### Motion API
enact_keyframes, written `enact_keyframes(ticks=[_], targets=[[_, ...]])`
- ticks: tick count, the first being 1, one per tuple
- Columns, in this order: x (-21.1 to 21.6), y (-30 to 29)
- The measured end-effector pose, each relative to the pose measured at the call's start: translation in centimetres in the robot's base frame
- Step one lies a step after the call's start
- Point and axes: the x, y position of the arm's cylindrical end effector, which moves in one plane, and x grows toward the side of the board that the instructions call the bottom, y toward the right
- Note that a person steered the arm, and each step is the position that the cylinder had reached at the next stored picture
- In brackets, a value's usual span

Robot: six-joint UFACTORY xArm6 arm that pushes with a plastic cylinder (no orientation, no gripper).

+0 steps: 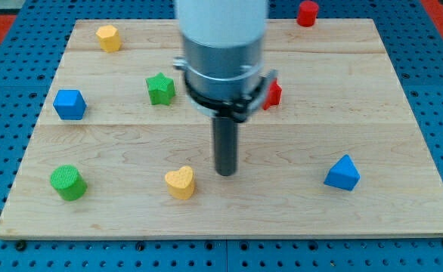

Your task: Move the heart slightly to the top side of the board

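The yellow heart [180,182] lies near the board's bottom edge, left of centre. My tip [225,172] rests on the wooden board [403,121], a short way to the heart's right and slightly above it, not touching it. The arm's body rises above the tip and covers the board's middle.
A green cylinder [68,182] sits at the bottom left and a blue cube [69,104] at the left. A green star [160,88] and a yellow block [109,37] lie at the upper left. A red star [273,94] is half hidden by the arm. A red cylinder [307,13] sits at the top, a blue triangular block [343,173] at the right.
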Motion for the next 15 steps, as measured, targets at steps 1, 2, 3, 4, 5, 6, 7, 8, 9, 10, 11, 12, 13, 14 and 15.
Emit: enact_keyframes(ticks=[1,2,3,4,5,6,7,8,9,10,11,12,13,14,15], targets=[[-2.8,3.3],[-5.5,2.4],[-5.5,-4.4],[-7.9,-3.8],[-13.7,-1.3],[-19.1,-3.4],[-21.7,-10.3],[-21.7,-19.2],[-22.5,-25.4],[-22.6,-30.3],[-22.6,-30.7],[-22.9,-30.7],[-23.7,-30.7],[-24.8,-30.6],[-24.5,-29.1]])
